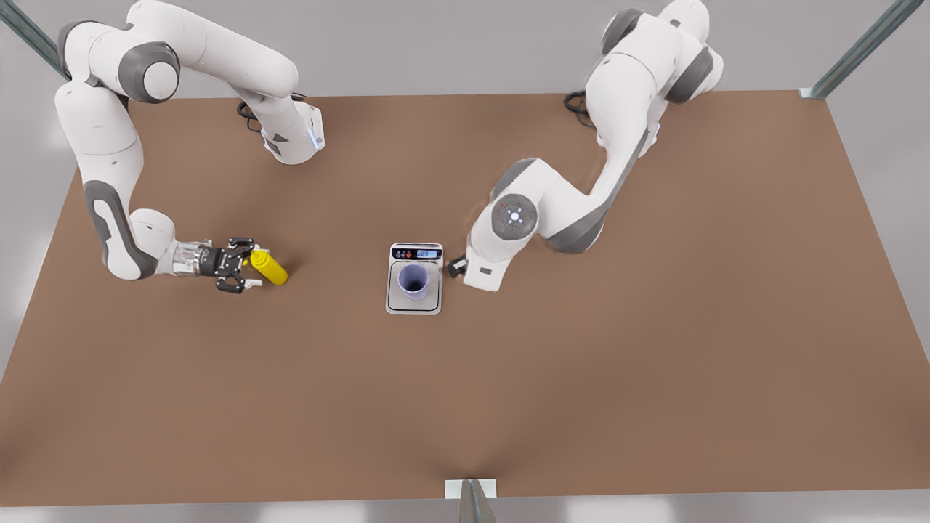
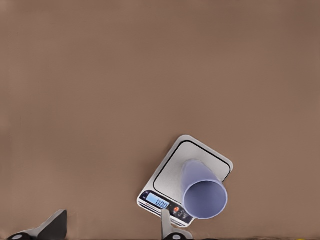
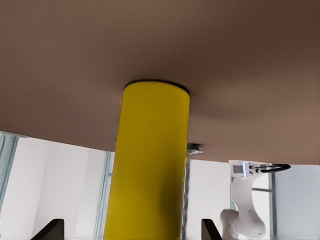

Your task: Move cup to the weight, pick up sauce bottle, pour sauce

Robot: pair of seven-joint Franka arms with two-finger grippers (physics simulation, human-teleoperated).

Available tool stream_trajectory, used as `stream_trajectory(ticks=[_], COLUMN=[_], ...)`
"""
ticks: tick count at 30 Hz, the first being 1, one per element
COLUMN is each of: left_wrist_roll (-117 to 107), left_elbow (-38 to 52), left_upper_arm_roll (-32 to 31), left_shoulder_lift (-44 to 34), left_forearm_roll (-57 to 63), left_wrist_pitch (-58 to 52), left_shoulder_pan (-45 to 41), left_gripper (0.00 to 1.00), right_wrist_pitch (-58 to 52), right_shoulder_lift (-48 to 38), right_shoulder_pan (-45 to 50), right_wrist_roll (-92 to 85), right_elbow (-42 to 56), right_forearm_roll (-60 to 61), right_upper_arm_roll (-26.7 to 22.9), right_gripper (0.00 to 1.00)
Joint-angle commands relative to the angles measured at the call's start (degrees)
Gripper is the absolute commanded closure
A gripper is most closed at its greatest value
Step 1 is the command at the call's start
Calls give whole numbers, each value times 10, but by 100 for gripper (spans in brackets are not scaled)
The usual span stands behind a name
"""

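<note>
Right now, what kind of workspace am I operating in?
Likely a simulated lab bench: a bare brown table inside metal frame posts, holding a digital scale with a cup and a yellow sauce bottle.

table open between sauce bottle | weight

A brown matte tabletop spans the front view. Beyond its edges lies pale grey floor. 2 grey metal frame struts slant in at the far corners; another meets the near edge.
</note>
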Motion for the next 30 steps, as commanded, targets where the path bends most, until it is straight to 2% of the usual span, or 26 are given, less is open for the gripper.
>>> stream_trajectory(ticks=[1, 2, 5, 6, 7, 8, 14, 18, 20, 22, 26, 27, 30], left_wrist_roll=[60, 158, 421, 424, 423, 427, 431, 431, 431, 431, 431, 430, 430], left_elbow=[0, 1, 0, 0, -85, -204, -195, -195, -195, -195, -195, -195, -195], left_upper_arm_roll=[0, 18, 158, 166, 160, 158, 160, 165, 165, 164, 164, 164, 164], left_shoulder_lift=[-11, -33, -75, -81, -142, -224, -200, -196, -197, -196, -195, -195, -195], left_forearm_roll=[-3, 27, 54, 55, 75, 72, 76, 81, 80, 80, 80, 80, 81], left_wrist_pitch=[-36, -83, -162, -173, -141, -58, -57, -56, -57, -57, -57, -57, -56], left_shoulder_pan=[26, 83, 95, 95, 97, 98, 97, 97, 97, 97, 97, 97, 97], left_gripper=[0, 0, 0, 0, 0, 0, 0, 0, 0, 0, 0, 0, 0], right_wrist_pitch=[0, 0, -4, -5, -4, -4, 4, 0, -3, -3, -5, -5, -6], right_shoulder_lift=[1, 1, 1, 0, 0, 0, 5, 6, 5, 5, 5, 5, 4], right_shoulder_pan=[0, -1, -1, -1, -1, 0, 1, 2, 1, 0, -2, -2, -4], right_wrist_roll=[0, 0, 2, 1, 1, 0, -8, -8, -10, -34, -76, -73, -45], right_elbow=[0, 0, 5, 6, 6, 6, 1, 1, 4, 3, -5, -10, -3], right_forearm_roll=[0, 0, 2, 3, 3, 3, 2, 2, 1, -2, -8, -8, -8], right_upper_arm_roll=[0, 0, 1, 2, 12, 14, 26, 35, 34, 34, 34, 34, 34], right_gripper=[0, 0, 0, 0, 0, 0, 0, 8, 33, 44, 75, 79, 79])
